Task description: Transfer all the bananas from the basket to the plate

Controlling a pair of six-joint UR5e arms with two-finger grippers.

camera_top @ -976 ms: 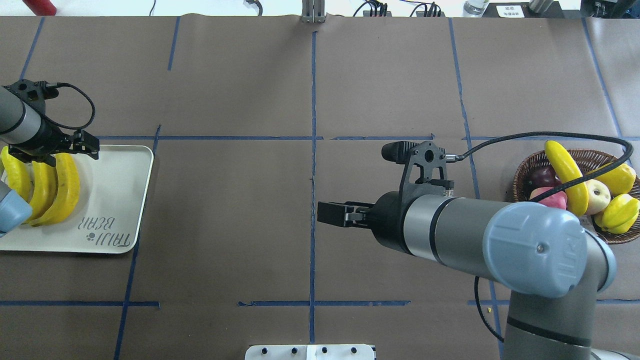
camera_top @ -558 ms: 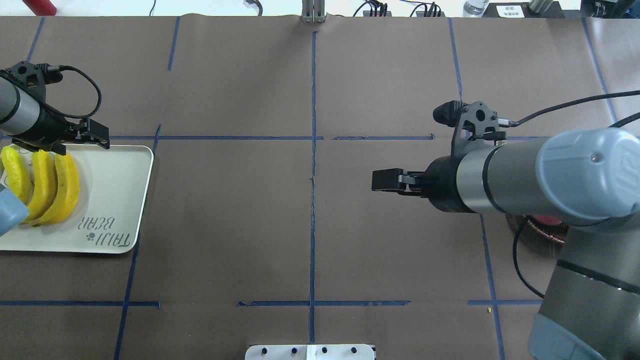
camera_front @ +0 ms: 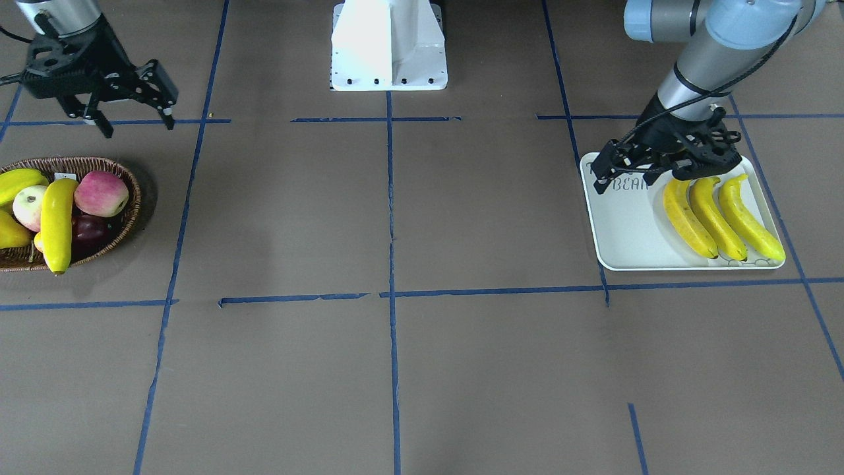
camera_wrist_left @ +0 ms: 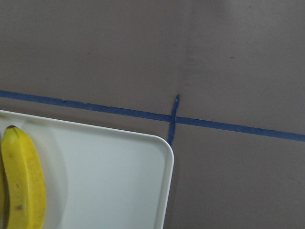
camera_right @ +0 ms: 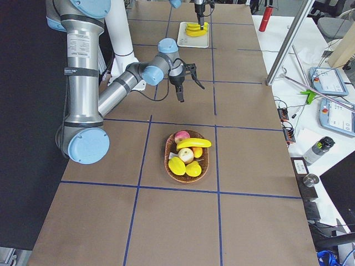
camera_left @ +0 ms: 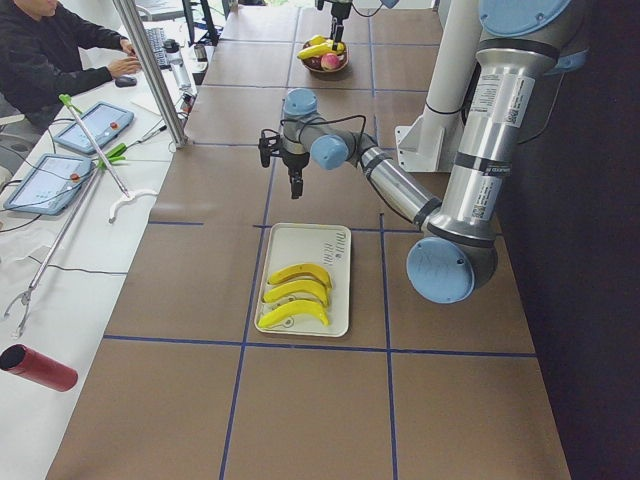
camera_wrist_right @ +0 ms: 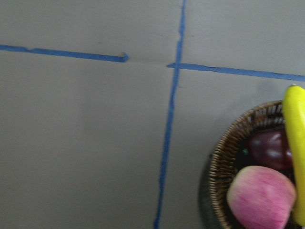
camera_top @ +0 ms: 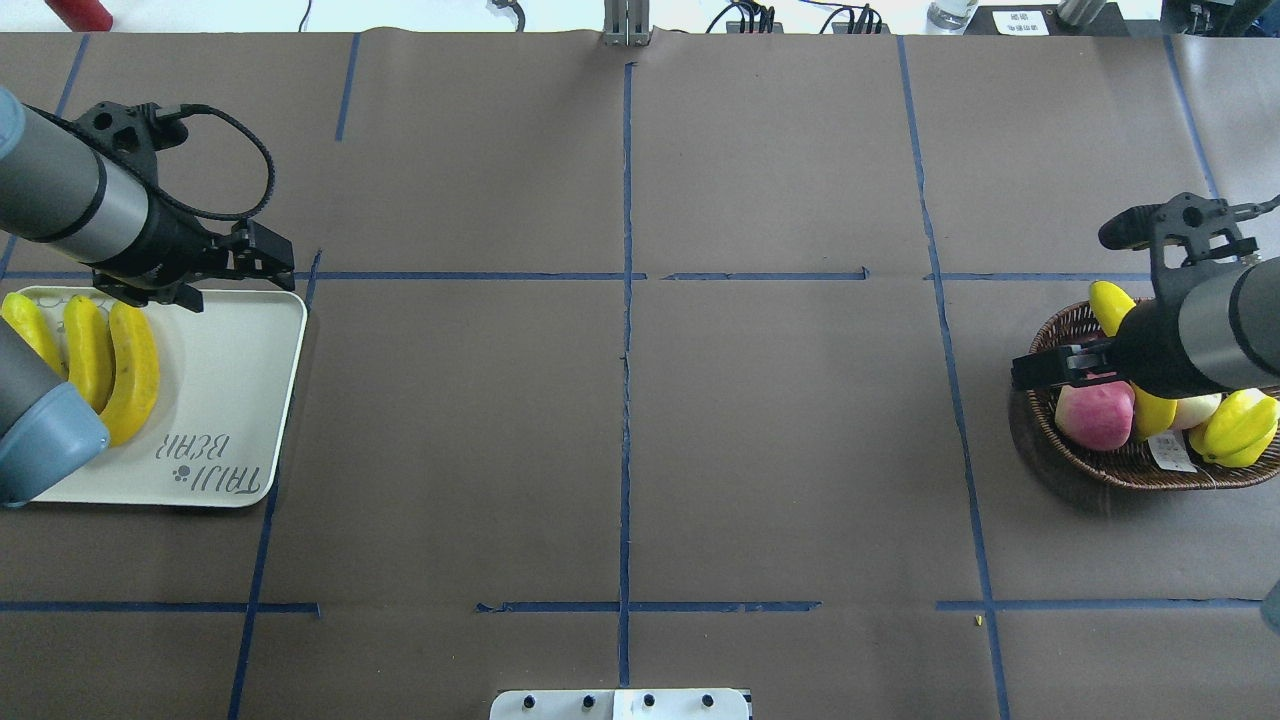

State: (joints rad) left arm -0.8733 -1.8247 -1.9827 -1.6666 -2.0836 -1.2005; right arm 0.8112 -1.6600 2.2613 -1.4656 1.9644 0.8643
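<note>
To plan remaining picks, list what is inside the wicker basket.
In the basket: one banana on top, a pink-red apple, a pale apple, a dark red fruit, other yellow fruit. Anything beneath is hidden.

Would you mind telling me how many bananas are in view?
4 bananas: three side by side on the tray, one lying on top in the basket. Others may be hidden.

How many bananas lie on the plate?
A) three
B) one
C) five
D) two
A: three bananas lie side by side on the plate, as both the front-facing and overhead views show.
</note>
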